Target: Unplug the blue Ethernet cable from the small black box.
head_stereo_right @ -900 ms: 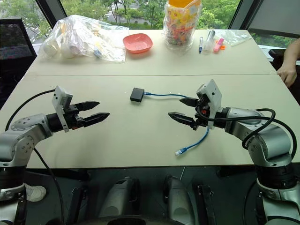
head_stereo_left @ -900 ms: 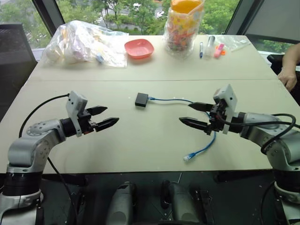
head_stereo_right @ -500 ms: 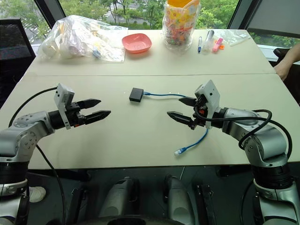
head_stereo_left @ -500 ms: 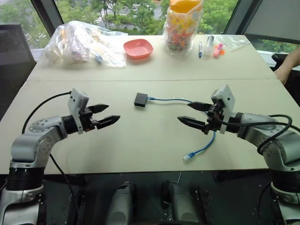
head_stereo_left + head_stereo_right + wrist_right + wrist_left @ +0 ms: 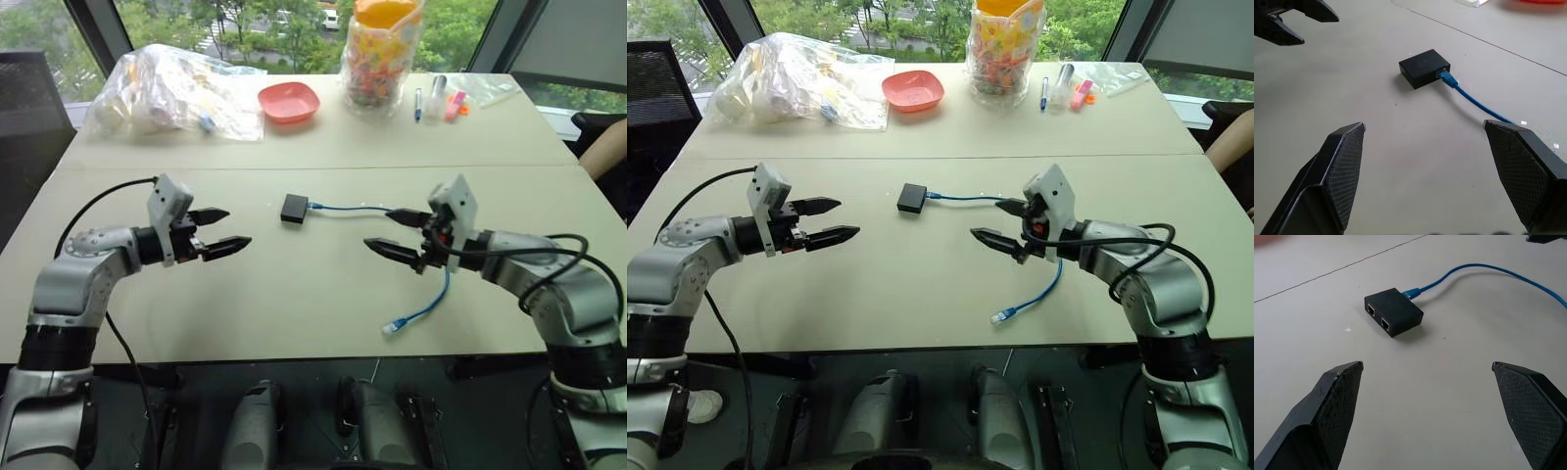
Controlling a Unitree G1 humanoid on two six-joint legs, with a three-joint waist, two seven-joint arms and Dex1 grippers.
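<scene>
The small black box (image 5: 294, 208) lies flat at the middle of the table. The blue Ethernet cable (image 5: 353, 208) is plugged into its right side. The cord runs right, passes under my right gripper and ends in a loose clear plug (image 5: 390, 329) near the front edge. My left gripper (image 5: 238, 226) hovers open to the left of the box, pointing toward it. My right gripper (image 5: 376, 228) hovers open to the right of the box, just above the cord. The left wrist view shows the box (image 5: 1394, 312) with two empty ports facing me. Neither gripper touches anything.
At the back stand a pink bowl (image 5: 290, 101), a crumpled plastic bag (image 5: 176, 88) of items, a tall jar of colourful sweets (image 5: 382, 54) and several markers (image 5: 436, 98). A person's arm (image 5: 607, 147) shows at the right edge. A seam (image 5: 196, 167) crosses the table behind the box.
Both grippers have edged inward and a little farther over the table toward the box, still open. The person's hand has drawn back toward the right edge.
</scene>
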